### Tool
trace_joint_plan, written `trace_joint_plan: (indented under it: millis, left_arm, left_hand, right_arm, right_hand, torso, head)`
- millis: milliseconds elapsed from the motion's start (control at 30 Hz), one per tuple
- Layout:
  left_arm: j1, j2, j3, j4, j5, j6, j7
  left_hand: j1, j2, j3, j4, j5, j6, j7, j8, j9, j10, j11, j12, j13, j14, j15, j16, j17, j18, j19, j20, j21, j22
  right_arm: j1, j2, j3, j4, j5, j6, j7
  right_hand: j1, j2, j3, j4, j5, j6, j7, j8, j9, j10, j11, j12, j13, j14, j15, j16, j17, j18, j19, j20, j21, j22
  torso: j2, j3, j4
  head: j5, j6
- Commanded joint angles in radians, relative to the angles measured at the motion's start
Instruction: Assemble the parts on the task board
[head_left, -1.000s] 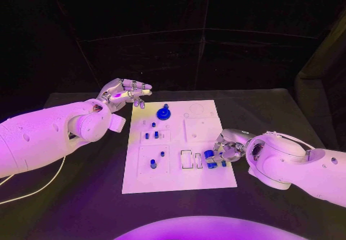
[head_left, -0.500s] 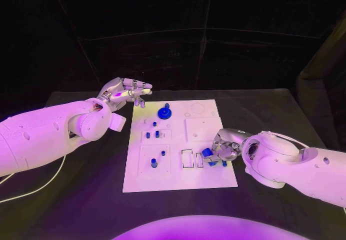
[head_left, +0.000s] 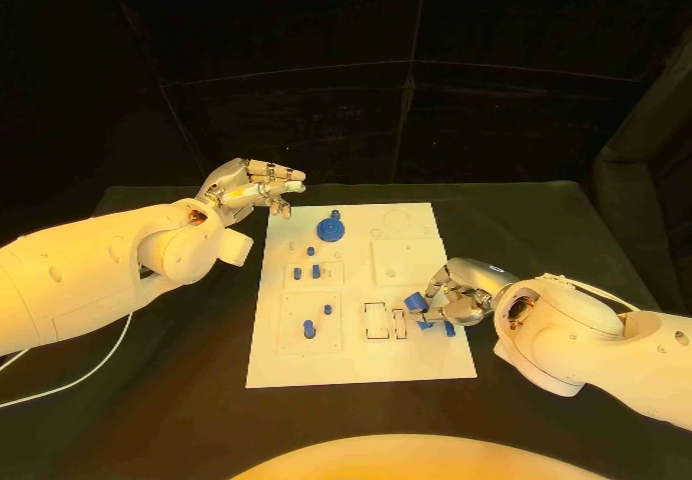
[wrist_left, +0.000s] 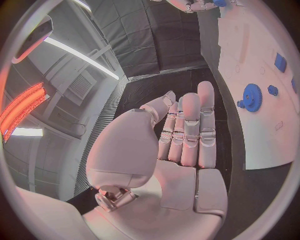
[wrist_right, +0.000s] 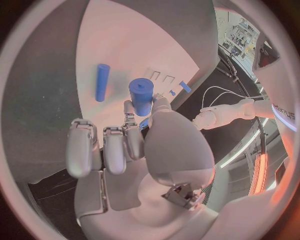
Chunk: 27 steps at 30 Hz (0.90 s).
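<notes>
I see my right hand (head_left: 450, 300) pinching a blue cylinder (wrist_right: 141, 96) over the white board (head_left: 361, 360). A blue rod (wrist_right: 102, 82) lies flat just beyond its fingertips. My left hand (head_left: 248, 186) hovers empty, fingers loosely curled, beside a blue gear (head_left: 332, 230).

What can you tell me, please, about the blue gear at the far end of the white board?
The blue gear is a small toothed wheel with a raised hub or peg at its middle, plastic by the look of it. It sits flat on the white board near the far edge, toward the left side. The left wrist view shows its teeth clearly. A small blue part touches it; the left hand hovers off the board beside it, fingers apart, holding nothing.
</notes>
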Motion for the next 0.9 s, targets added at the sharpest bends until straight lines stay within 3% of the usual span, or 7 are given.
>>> trace_joint_plan:
  millis: [33,200,400,600,900]
  left_arm:
    - [0.001,0.001,0.001,0.002,0.004,0.011,0.004]
    - [0.001,0.002,0.001,0.003,0.004,0.011,0.005]
    - [0.001,0.002,0.001,0.004,0.004,0.010,0.005]
    - [0.001,0.004,0.001,0.004,0.004,0.011,0.005]
    - [0.001,0.004,0.001,0.004,0.004,0.012,0.005]
  left_hand:
    - [0.000,0.007,-0.005,-0.002,-0.001,-0.009,0.001,0.004,-0.001,-0.008,-0.001,0.002,0.001,-0.006,0.001,-0.002,-0.001,0.013,-0.002,0.003,-0.004,-0.001]
    - [0.000,0.007,-0.005,-0.002,-0.001,-0.009,0.001,0.004,-0.001,-0.008,-0.001,0.002,0.001,-0.006,0.001,-0.002,-0.001,0.013,-0.002,0.003,-0.004,-0.001]
    - [0.000,0.007,-0.005,-0.002,-0.001,-0.009,0.001,0.004,-0.001,-0.008,-0.001,0.002,0.001,-0.006,0.001,-0.002,-0.001,0.013,-0.002,0.003,-0.004,-0.001]
    - [0.000,0.007,-0.005,-0.002,-0.001,-0.009,0.001,0.004,-0.001,-0.008,-0.001,0.002,0.001,-0.006,0.001,-0.002,-0.001,0.013,-0.002,0.003,-0.004,-0.001]
    - [0.000,0.007,-0.005,-0.002,-0.001,-0.009,0.001,0.004,-0.001,-0.008,-0.001,0.002,0.001,-0.006,0.001,-0.002,-0.001,0.013,-0.002,0.003,-0.004,-0.001]
  right_arm:
    - [0.002,-0.003,0.001,0.022,0.070,-0.116,0.037]
    - [0.002,0.010,0.001,0.032,0.107,-0.112,0.040]
    - [0.002,0.056,0.001,0.014,0.138,-0.040,0.022]
    - [0.002,0.106,0.001,-0.009,0.149,0.031,-0.019]
    - [0.002,0.142,0.001,-0.030,0.126,0.021,-0.057]
  right_hand:
    - [0.002,0.007,-0.007,0.000,0.008,0.005,-0.001,0.007,0.003,0.003,-0.001,0.002,0.080,0.074,-0.006,0.004,0.088,-0.011,0.022,-0.002,0.006,0.025]
    - [0.001,0.008,-0.009,0.001,0.015,0.005,-0.002,0.008,0.005,0.002,-0.001,-0.002,0.077,0.074,-0.007,0.004,0.087,-0.011,0.022,-0.003,0.006,0.025]
    - [-0.011,0.013,-0.017,0.007,0.016,0.012,-0.004,0.013,0.012,-0.001,-0.003,-0.009,0.073,0.073,-0.008,0.002,0.085,-0.011,0.022,-0.004,0.006,0.026]
    - [-0.047,0.032,-0.037,0.008,-0.010,0.034,-0.014,0.023,0.030,0.001,-0.011,-0.015,0.071,0.073,-0.014,0.001,0.081,-0.011,0.022,-0.009,0.005,0.026]
    - [-0.064,0.041,-0.051,0.008,-0.027,0.052,-0.023,0.030,0.046,0.004,-0.019,-0.019,0.072,0.072,-0.021,-0.001,0.079,-0.010,0.022,-0.014,0.004,0.024]
  torso:
    - [0.000,-0.0007,0.0013]
    - [0.002,-0.0007,0.0015]
    - [0.002,-0.0022,0.0006]
    - [0.002,-0.0011,0.0015]
    - [0.003,-0.0005,0.0003]
  head:
    - [-0.001,0.004]
    - [0.002,0.004]
    - [0.005,0.003]
    - [0.006,0.002]
    - [0.012,0.000]
